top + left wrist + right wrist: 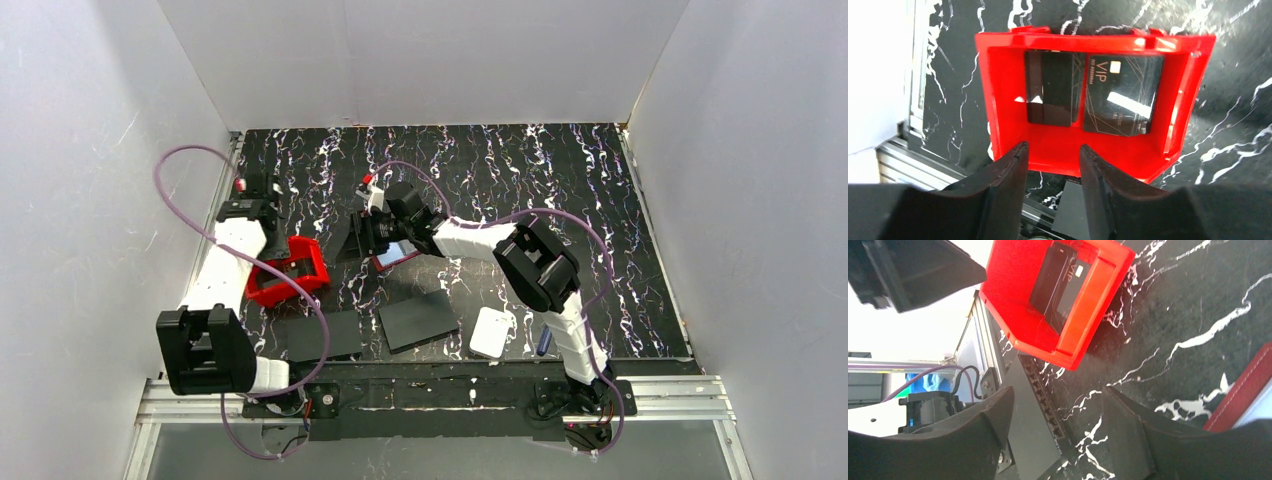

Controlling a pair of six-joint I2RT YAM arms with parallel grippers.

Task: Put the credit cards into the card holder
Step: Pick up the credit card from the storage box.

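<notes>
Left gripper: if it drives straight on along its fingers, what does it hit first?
Most likely the near wall of the red bin, right ahead of the open left gripper. Depth is unclear; it might pass over the wall and land inside.

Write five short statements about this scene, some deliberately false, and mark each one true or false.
1. The red bin holds two dark cards. True.
2. The left tool grips a card. False: its fingers stand apart with nothing between them.
3. The white pad lies in the bin. False: it lies on the table near the right arm's base.
4. The card holder lies close to the right tool. True.
5. The right tool is shut. False: it is open.
</notes>
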